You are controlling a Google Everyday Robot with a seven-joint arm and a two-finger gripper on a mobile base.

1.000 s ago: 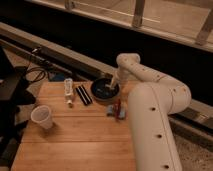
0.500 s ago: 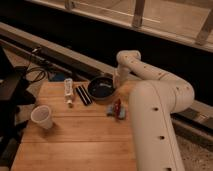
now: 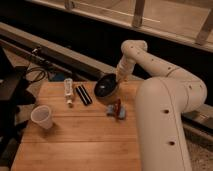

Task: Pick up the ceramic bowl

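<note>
The ceramic bowl [image 3: 105,89] is round and black with a brownish rim. It hangs tilted, its dark inside facing the camera, just above the far middle of the wooden table [image 3: 80,140]. My gripper [image 3: 118,80] comes down from the white arm at the bowl's right rim and is shut on that rim. The fingertips are mostly hidden behind the bowl's edge.
A translucent white cup [image 3: 41,116] stands at the table's left. A white tube [image 3: 68,91] and a black bar-shaped object [image 3: 83,95] lie left of the bowl. A small blue and red object [image 3: 116,110] lies just below it. Cables [image 3: 35,72] and dark equipment sit off the left edge.
The bowl has come off the table and tipped up toward the camera, held at its right rim. The arm's wrist has risen slightly with it.
</note>
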